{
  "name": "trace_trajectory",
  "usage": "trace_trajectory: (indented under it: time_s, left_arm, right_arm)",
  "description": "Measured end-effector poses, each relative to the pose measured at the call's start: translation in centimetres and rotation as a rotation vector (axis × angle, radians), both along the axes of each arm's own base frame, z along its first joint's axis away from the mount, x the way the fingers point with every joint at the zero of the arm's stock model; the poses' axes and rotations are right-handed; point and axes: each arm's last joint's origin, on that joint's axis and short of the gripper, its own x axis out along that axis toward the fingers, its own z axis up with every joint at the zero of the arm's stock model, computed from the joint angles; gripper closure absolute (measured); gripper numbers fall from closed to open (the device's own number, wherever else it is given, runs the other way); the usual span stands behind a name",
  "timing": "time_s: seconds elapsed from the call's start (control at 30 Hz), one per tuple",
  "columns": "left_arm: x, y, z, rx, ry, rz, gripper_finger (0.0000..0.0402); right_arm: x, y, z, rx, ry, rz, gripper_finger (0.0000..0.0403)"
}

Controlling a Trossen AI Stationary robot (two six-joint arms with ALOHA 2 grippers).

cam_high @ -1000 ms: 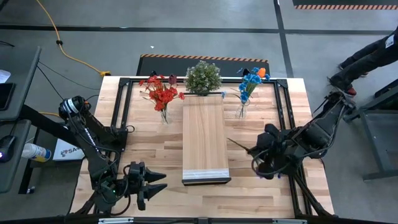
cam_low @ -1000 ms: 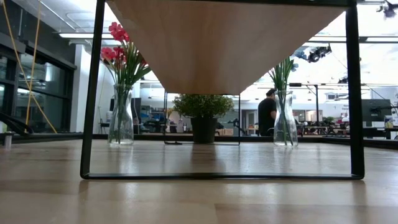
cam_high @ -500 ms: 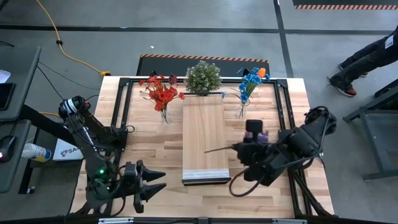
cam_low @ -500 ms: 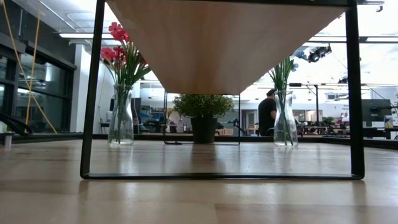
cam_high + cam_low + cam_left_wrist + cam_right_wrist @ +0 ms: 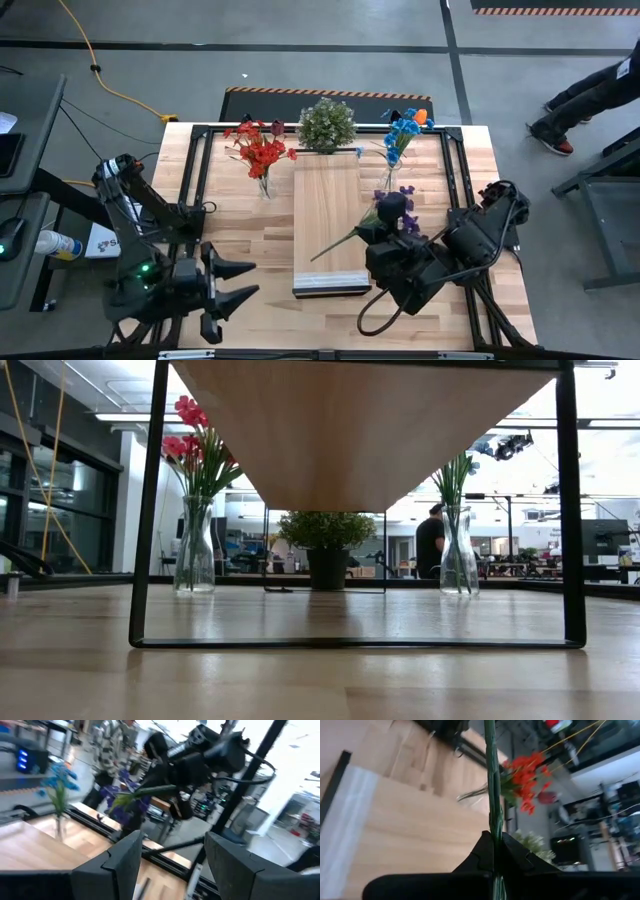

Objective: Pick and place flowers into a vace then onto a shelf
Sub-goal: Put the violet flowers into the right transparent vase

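Note:
My right gripper point(image 5: 378, 222) is shut on a purple flower point(image 5: 398, 212) with a long green stem, held in the air over the right edge of the shelf point(image 5: 328, 200). The stem's free end point(image 5: 314, 257) points toward the table's near left. My left gripper point(image 5: 236, 284) is open, by the near left corner, and touches nothing. A vase of red flowers point(image 5: 262, 152) stands left of the shelf's far end. A vase of blue and orange flowers point(image 5: 397, 140) stands right of it. My right gripper pinches the green stem point(image 5: 493, 827) between its two fingers. The stem runs along the fingers and on past their tips. The flower is lifted clear above the shelf, with its purple bloom point(image 5: 119, 795) close to the gripper and the bare stem slanting out toward the left.
A bushy potted plant point(image 5: 327, 124) stands at the shelf's far end. A black metal frame point(image 5: 200, 180) runs along both sides of the table. In the low view the shelf's underside point(image 5: 370, 430) fills the top. A person's legs point(image 5: 590, 95) show beyond the table's right.
My right gripper has carried the purple flower from the table's right side leftward to the shelf's right edge, turning so the stem now slants toward the near left. My left arm has risen by the near left corner, its gripper staying open.

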Motion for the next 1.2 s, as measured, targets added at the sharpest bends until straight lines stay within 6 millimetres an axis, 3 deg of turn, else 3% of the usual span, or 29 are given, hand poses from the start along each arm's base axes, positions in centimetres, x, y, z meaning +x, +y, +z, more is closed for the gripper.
trace_trajectory:
  time_s: [0.37, 0.8, 0.93, 1.2]
  left_arm:
    - [1.0, 1.3, 2.0, -0.058, -0.033, 0.075, 0.0151]
    - [1.9, 1.7, 2.1, -0.160, -0.090, 0.004, 0.0151]
    - [1.9, 1.7, 2.1, -0.185, -0.098, 0.004, 0.0151]
    - [3.3, 2.6, 2.2, -0.210, -0.126, -0.032, 0.0151]
  right_arm:
    - [0.9, 1.8, 2.1, -0.301, -0.108, 0.110, 0.0400]
    - [1.3, 1.7, 3.2, -0.698, 0.023, 0.088, 0.0400]
    - [2.0, 2.0, 2.5, -0.830, 0.121, 0.074, 0.0400]
    - [4.8, 2.7, -1.1, -0.971, 0.310, 0.125, 0.0400]
